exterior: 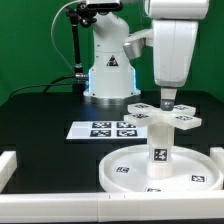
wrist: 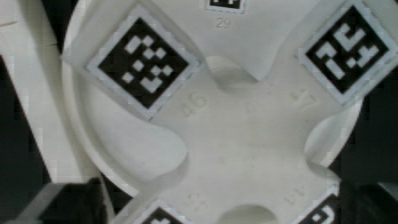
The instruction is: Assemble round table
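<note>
At the exterior view's left we see a white rail on the dark table; further along, the marker board lies flat on the table, apart from the furniture parts; behind it stands the robot's white base.

Moving toward the exterior view's right, we find the large rimmed disc lying flat on the table near the front edge; the short leg stands upright at the disc's centre, a tag on its side facing us; the cross-shaped foot sits level on top of the leg, its arms spreading out, each arm carrying a tag on its upper face.

Directly above the foot hangs the arm's white wrist, and the gripper reaches down onto the foot's centre; the dark fingers are at the hub of the cross, their tips small here; the jaws are spread open.

In the wrist view the foot fills almost the whole picture, very close to the camera; two tagged arms show clearly, with the rounded notches between arms visible; the fingertips themselves show at the lower left and right corners.
</note>
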Motion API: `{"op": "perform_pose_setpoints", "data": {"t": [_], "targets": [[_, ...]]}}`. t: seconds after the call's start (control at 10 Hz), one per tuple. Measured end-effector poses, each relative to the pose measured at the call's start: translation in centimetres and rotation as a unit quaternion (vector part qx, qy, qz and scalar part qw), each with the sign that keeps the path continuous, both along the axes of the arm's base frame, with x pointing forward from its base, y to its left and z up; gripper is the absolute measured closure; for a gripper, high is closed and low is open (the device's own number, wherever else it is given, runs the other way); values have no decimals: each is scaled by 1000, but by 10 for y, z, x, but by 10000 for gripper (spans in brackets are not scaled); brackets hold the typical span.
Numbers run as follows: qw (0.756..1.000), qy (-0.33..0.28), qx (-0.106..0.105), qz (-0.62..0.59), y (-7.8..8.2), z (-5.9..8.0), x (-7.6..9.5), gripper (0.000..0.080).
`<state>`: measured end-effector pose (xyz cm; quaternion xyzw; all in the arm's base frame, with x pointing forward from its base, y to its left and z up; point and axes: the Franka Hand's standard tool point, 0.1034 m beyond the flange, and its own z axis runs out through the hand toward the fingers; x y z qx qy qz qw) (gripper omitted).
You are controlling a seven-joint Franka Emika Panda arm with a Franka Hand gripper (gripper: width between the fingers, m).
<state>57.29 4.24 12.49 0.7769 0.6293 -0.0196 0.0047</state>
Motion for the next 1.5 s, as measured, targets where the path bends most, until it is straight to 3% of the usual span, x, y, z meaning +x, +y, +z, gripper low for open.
{"op": "perform_pose_setpoints", "data": {"t": [0.6,1.0,1.2,1.5], "targets": [[1000,22,-4,-2,-5,-19,0,150],[1000,25,-4,-4,-6,-23,-2,150],[999,38,-5,-5,-7,-24,-8,356],[999,38,-6,-20,-7,-24,-8,354]]}}
